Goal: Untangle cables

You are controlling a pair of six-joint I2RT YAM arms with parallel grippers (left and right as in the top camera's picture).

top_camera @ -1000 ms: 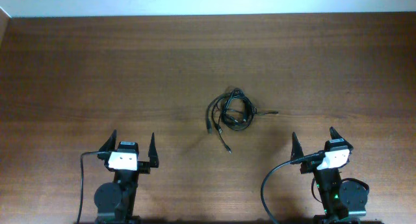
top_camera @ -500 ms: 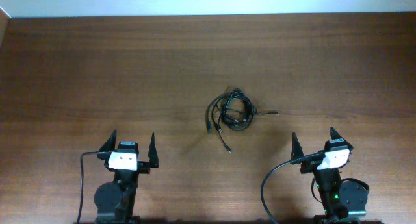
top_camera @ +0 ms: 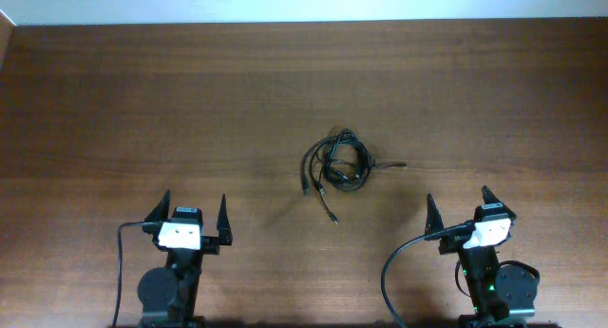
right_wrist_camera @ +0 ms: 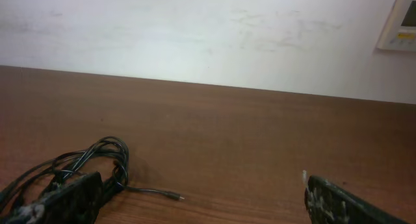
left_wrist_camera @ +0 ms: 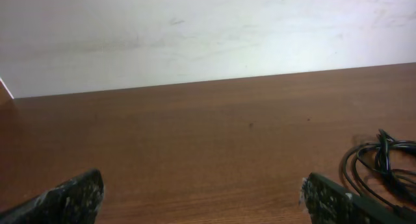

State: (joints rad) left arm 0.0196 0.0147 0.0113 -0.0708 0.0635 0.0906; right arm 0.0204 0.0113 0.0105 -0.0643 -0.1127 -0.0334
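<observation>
At the near edge of the table (top_camera: 114,109), on the left, the left gripper (top_camera: 194,206) sat with its jaws spread wide over bare wood. On the right, also at the near edge, the right gripper (top_camera: 458,201) was spread just as wide. Farther out, between the two and a little right of centre, the cables (top_camera: 337,166) lay in a small tangle of loops, well apart from both grippers. One thin end trailed right and another toward the near side. Beyond the far edge stood a white wall (top_camera: 285,3).
</observation>
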